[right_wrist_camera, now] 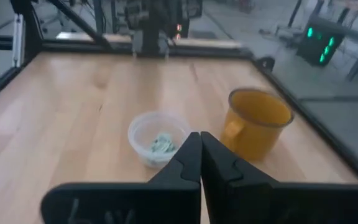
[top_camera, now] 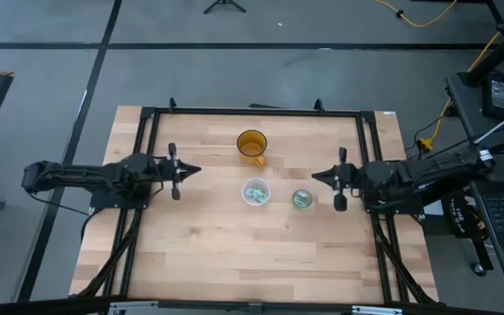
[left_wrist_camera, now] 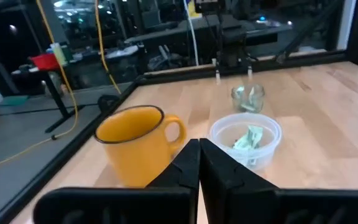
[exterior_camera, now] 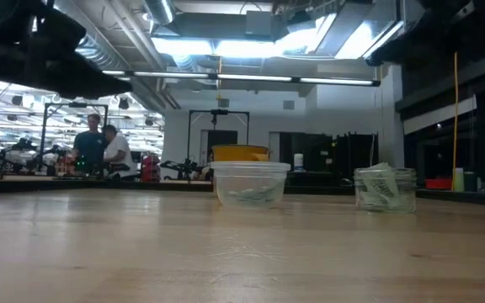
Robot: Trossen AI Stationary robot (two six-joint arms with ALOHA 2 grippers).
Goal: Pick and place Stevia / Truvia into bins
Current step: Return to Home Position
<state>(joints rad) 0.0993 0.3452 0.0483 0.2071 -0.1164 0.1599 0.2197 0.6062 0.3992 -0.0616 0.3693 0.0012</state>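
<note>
The clear plastic cup [top_camera: 255,192] stands on its base at the table's middle with pale green-white Stevia packets [top_camera: 255,193] inside. The smaller clear glass jar [top_camera: 302,199] stands to its right, also holding packets [left_wrist_camera: 248,99]. Both show in the low view: the clear cup [exterior_camera: 250,183] and the glass jar [exterior_camera: 385,189]. My left gripper [top_camera: 197,170] is shut and empty, raised at the table's left. My right gripper [top_camera: 315,178] is shut and empty, raised at the right. The clear cup [right_wrist_camera: 158,144] lies ahead of my right gripper [right_wrist_camera: 200,138], and ahead of my left gripper [left_wrist_camera: 199,144].
An amber-orange handled cup [top_camera: 252,145] stands toward the far edge, behind the clear cup. A black frame [top_camera: 252,112] runs around the table's far and side edges. Bare wood [top_camera: 252,254] lies toward the near edge. People stand in the room beyond [exterior_camera: 99,145].
</note>
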